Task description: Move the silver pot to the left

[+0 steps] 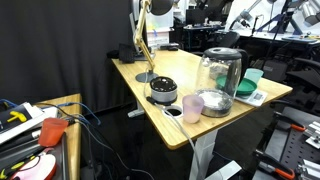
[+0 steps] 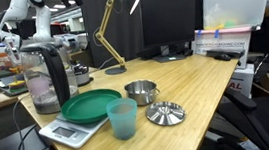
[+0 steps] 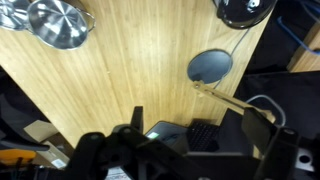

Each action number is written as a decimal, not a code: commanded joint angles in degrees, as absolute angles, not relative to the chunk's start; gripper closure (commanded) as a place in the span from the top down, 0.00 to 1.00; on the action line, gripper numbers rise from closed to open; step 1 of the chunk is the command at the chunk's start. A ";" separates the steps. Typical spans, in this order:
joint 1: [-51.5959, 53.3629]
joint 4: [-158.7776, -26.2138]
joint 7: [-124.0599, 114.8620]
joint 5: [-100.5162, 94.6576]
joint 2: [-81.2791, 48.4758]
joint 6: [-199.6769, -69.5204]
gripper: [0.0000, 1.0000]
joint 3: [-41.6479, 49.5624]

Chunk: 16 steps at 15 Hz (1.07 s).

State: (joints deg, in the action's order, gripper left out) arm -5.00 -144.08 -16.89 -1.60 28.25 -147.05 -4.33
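While silver pot [image 2: 141, 90] sits on wooden table [image 2: 200, 73], cluttered lab around.

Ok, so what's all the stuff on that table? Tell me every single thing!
silver pot: one, shiny silver, mid-table, beside the green plate
lid: one, silver, lying flat in front of the pot
green plate: one, green, in front of the jug
clear jug: one, clear with a black handle, behind the plate
teal cup: one, see-through teal, at the plate's front edge
scale: one, white, at the table's edge
pink cup: one, pale pink, next to the jug
round container: one, silver with a black top, near the lamp's base
desk lamp: one, wood-coloured arm, back of the table
table: one, light wood
gripper: one, black, looks open, holding nothing, above the table
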 commanded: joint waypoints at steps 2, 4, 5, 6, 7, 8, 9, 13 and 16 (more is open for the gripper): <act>-13.37 -148.13 -25.40 -4.32 31.24 -147.30 1.00 -4.93; -14.01 -150.09 -27.02 -2.09 31.32 -148.60 1.00 -3.82; -13.41 -148.51 -24.28 -2.83 30.36 -146.96 1.00 -3.46; -13.76 -149.12 -25.29 -2.74 30.36 -147.09 1.00 -3.48; -13.82 -149.29 -25.95 -2.69 30.38 -147.19 1.00 -3.56; -13.83 -149.29 -26.28 -2.65 30.46 -147.24 1.00 -3.66; -13.85 -149.29 -26.45 -2.63 30.53 -147.26 1.00 -3.70; -13.85 -149.29 -26.50 -2.61 30.58 -147.30 1.00 -3.71; -14.77 -144.49 -25.25 -0.78 25.24 -147.04 1.00 -0.07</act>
State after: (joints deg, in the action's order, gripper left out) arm -14.10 -148.77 -26.71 -2.83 29.94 -147.47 -2.70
